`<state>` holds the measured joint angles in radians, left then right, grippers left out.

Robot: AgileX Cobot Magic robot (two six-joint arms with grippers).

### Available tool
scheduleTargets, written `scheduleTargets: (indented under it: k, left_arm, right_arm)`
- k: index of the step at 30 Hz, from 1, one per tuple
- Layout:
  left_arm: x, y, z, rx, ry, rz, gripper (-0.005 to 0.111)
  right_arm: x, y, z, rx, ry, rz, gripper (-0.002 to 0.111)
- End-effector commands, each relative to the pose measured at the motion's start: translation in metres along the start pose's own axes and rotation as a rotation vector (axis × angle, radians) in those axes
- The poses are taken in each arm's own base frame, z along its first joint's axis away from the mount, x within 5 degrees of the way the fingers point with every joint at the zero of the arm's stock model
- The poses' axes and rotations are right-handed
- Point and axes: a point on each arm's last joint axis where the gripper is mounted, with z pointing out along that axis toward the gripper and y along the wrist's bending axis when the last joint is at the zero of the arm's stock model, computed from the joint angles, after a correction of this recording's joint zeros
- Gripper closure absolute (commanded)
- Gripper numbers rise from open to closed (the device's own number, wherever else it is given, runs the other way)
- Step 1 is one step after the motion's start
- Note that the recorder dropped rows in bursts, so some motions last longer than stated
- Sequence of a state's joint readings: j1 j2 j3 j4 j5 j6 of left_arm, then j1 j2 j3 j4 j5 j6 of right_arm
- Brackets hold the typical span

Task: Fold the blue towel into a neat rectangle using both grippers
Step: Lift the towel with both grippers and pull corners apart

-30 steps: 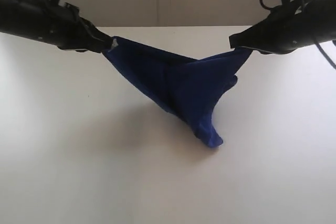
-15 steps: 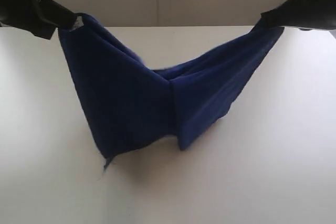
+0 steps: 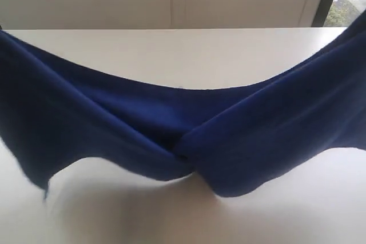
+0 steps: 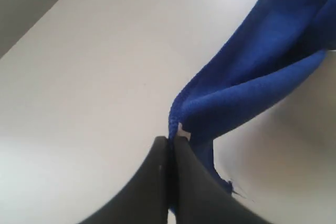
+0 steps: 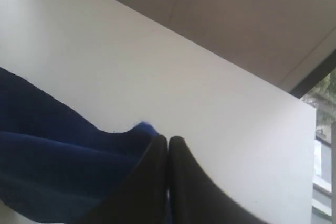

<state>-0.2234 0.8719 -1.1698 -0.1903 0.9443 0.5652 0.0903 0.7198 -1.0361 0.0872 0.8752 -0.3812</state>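
Left end effector [image 4: 170, 139] is pinching a corner of the blue towel [image 3: 114, 124], jaws pressed together just beside the white tag [image 4: 182, 131]. Right end effector [image 5: 168, 139] is clamping the opposite corner, jaws together. Towel is hanging stretched between both end effectors, sagging mid-span over the white surface [image 3: 171, 55].

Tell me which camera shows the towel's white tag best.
The left wrist view: the white tag sits at the shut left gripper, on the blue towel. The exterior and right wrist views show only blue cloth, no tag.
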Motion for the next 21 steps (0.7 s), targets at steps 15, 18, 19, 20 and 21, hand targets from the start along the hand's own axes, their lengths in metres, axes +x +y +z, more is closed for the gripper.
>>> scheduleTargets:
  k: [15, 18, 19, 20, 21]
  left_arm:
    - [0.035, 0.005, -0.013, -0.244, 0.153, -0.221, 0.107]
    - [0.036, 0.017, 0.032, -0.234, 0.179, -0.258, 0.107]
    - [0.039, 0.021, 0.048, -0.23, 0.193, -0.274, 0.107]
    - [0.04, 0.024, 0.063, -0.224, 0.201, -0.288, 0.107]
    - [0.044, 0.026, 0.081, -0.211, 0.225, -0.298, 0.107]
  right_arm:
    - [0.023, -0.005, -0.011, 0.115, 0.094, 0.012, 0.108]
    - [0.027, -0.006, 0.034, 0.083, 0.173, 0.006, 0.108]
    - [0.03, -0.006, 0.051, 0.073, 0.195, 0.003, 0.108]
    - [0.033, -0.006, 0.069, 0.065, 0.213, -0.001, 0.108]
    - [0.036, -0.006, 0.086, 0.062, 0.226, -0.01, 0.108]
